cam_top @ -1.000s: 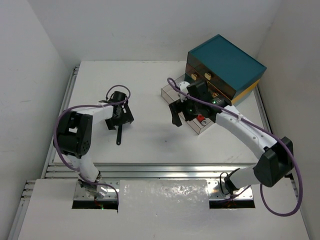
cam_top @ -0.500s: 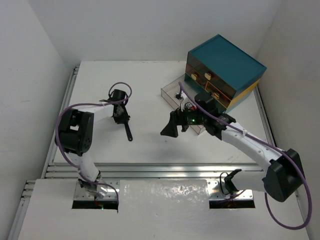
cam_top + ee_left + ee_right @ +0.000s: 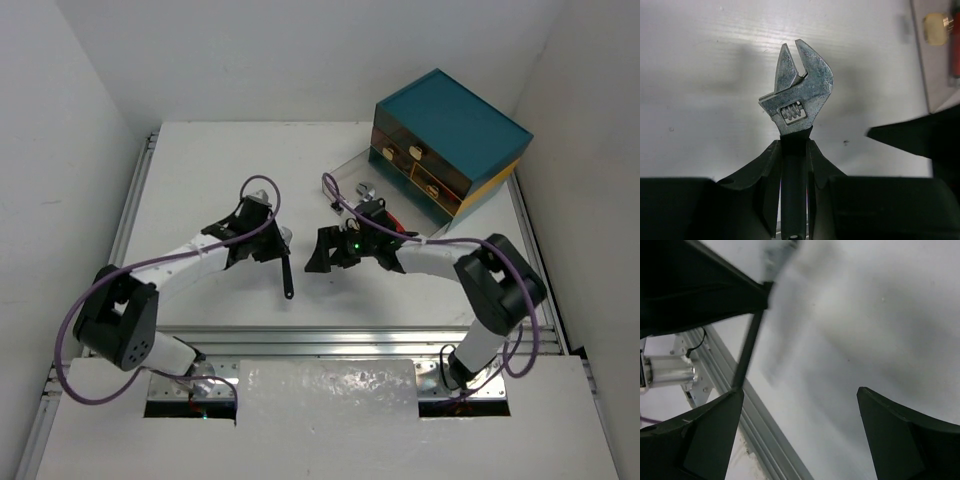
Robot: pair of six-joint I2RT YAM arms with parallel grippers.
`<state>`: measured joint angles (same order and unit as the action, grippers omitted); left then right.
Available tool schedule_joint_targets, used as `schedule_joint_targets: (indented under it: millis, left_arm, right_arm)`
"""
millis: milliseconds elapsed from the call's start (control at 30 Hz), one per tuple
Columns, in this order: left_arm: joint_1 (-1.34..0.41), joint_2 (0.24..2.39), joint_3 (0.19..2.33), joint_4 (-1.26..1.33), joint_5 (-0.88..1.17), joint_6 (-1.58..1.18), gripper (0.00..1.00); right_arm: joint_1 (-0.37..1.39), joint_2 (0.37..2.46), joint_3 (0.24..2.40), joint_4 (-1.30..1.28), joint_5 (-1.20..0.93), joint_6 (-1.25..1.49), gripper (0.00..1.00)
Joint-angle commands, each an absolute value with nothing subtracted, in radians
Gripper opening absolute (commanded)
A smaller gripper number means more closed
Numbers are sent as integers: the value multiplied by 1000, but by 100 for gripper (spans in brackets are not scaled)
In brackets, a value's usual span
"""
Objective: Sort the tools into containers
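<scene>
My left gripper (image 3: 277, 243) (image 3: 792, 145) is shut on the dark handle of an adjustable wrench (image 3: 288, 272) (image 3: 799, 92). The wrench's silver head points forward over the white table. The right gripper (image 3: 322, 252) (image 3: 800, 390) stands open with nothing between its fingers, just right of the wrench and facing it. In the right wrist view the wrench handle (image 3: 747, 350) shows at upper left. The teal-topped chest (image 3: 450, 125) stands at the back right. A pulled-out translucent drawer (image 3: 345, 170) (image 3: 935, 65) with a cream knob (image 3: 938, 22) lies in front of it, and a silver spanner (image 3: 365, 187) is inside.
Closed drawers with cream knobs (image 3: 410, 152) face forward on the chest. Something red (image 3: 392, 216) lies behind the right arm near the open drawer. A metal rail (image 3: 330, 340) (image 3: 765, 440) runs along the table's near edge. White walls close in both sides.
The left gripper shut on the wrench and carried it right toward the table's middle. The right arm swung from the open drawer leftward and down to face it.
</scene>
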<state>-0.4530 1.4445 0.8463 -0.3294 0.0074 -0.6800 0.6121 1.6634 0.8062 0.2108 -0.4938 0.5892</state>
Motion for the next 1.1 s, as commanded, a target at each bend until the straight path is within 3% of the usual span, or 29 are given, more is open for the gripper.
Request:
schedule_joint_targets:
  millis: [0,233,433,533,567,600,633,667,700,733,767,867,967,1067]
  left_arm:
    - [-460,1375,828,-239,29,-741,0]
    - [-505,1312,805,-173,15,-795,0]
    - [-520,1299,790,-150,29,-805,0]
    - [-528,1258,756,-97,57,-834,0]
    - [-532,1247,750,-81,60,-839,0]
    - [-532,1224,749,-81,60,-838,0]
    - [-532,1215,756,-86,54,-830,33]
    - [-532,1207,768,-134,11,-822,55]
    - [-534,1192,813,-188,-42,-798,94]
    - [-535,1181,839,-246,-101,-789,100]
    - [-537,1167,865,-371,-224,-784,100]
    - [-537,1039,943,-541,-374,-726,100]
    - [-535,925,960,-584,-323,-605,100]
    - [-537,879,980,-653,-255,-549,100]
  right_arm:
    - [630,1729,809,385,-509,693,94]
    - [670,1819,756,756,-646,939,93]
    - [707,1827,788,715,-615,939,87]
    - [727,1859,828,684,-621,939,49]
    - [732,1865,834,686,-627,936,32]
    - [732,1858,831,684,-627,936,0]
    - [733,1844,825,667,-617,933,0]
    - [732,1824,825,641,-597,883,0]
    - [729,1766,837,582,-572,836,0]
    - [727,1729,856,384,-528,766,0]
    - [726,1692,909,274,-394,614,0]
    - [678,1608,1042,-91,-258,343,0]
    - [586,1612,1170,-402,-168,134,0]
    - [483,1657,1259,-497,-95,26,0]
